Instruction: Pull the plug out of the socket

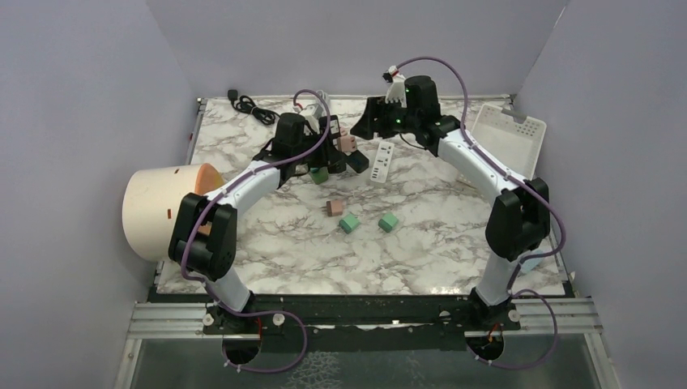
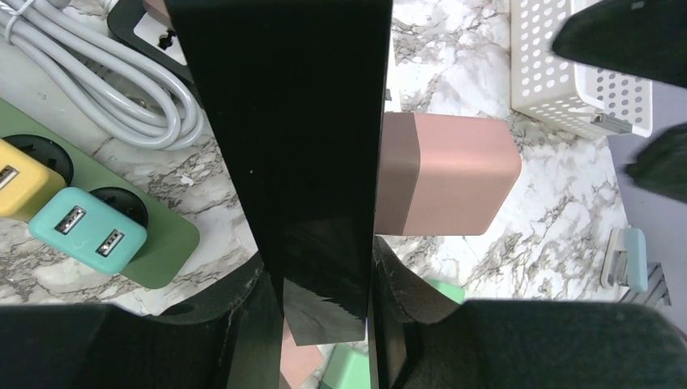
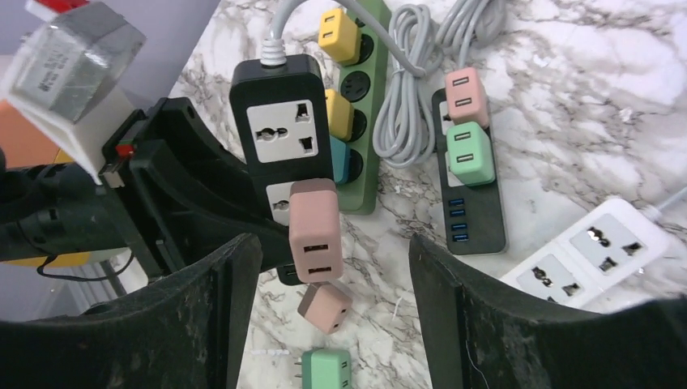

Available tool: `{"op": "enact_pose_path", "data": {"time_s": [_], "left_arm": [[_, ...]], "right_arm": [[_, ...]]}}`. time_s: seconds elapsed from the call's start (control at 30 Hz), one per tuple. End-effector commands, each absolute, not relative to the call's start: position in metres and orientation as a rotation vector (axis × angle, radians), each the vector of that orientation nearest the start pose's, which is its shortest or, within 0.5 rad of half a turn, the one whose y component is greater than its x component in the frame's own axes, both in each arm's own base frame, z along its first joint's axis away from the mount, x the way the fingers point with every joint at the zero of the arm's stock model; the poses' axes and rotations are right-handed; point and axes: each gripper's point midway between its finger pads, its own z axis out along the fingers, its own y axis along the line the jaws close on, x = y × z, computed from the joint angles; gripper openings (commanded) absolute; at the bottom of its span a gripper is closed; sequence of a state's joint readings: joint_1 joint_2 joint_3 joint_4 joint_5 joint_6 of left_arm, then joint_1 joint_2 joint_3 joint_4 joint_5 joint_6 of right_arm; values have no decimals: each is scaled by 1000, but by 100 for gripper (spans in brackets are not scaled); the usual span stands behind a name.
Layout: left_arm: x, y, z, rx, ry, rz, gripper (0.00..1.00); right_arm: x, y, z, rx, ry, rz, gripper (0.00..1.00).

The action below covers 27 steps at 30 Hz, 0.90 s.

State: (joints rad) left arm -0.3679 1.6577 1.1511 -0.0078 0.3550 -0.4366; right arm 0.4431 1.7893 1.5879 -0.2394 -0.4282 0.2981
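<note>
The dusty-pink rectangular plug block is seated in a socket of the black plastic power strip, which the left gripper clamps across its thickness. The right gripper hangs over it, fingers spread wide and empty. The plug lies in their gap, standing straight out of the strip's face, so the pull likely falls to this arm.

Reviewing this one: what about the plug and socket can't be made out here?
Left wrist: the black strip hides the pink plug's pins.
Top: the plug is too small to tell whether it is seated.
Right wrist: the right claw's height over the plug is unreadable, so contact is unclear.
</note>
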Motion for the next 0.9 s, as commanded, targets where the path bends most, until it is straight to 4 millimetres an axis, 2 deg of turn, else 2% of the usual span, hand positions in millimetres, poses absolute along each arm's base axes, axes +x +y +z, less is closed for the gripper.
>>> {"op": "enact_pose_path", "data": {"time_s": [0.0, 0.33, 0.47, 0.5, 0.57, 0.6, 0.63, 0.67, 0.73, 0.87], "left_arm": [[427, -245, 223, 187, 1959, -842, 0], [431, -249, 225, 198, 1958, -852, 0], [432, -250, 223, 199, 1962, -851, 0], [433, -251, 223, 198, 1961, -852, 0], [433, -251, 224, 200, 1959, -852, 0], [433, -251, 224, 202, 1958, -850, 0], [434, -251, 224, 202, 1960, -846, 0], [434, -250, 222, 201, 1967, -838, 0], [439, -245, 216, 182, 1990, -799, 0], [459, -221, 188, 72, 2070, -646, 0]], "right_arm": [[431, 319, 248, -476, 2035, 1018, 71], [424, 342, 225, -539, 2071, 1065, 70], [426, 351, 215, -552, 2093, 1084, 65], [427, 352, 213, -550, 2096, 1086, 62], [429, 354, 209, -544, 2105, 1090, 47], [430, 354, 208, -543, 2109, 1087, 35], [431, 354, 206, -544, 2115, 1082, 16], [432, 353, 205, -543, 2121, 1071, 3], [434, 349, 210, -539, 2121, 1037, 1], [430, 339, 237, -565, 2088, 972, 1]]}}
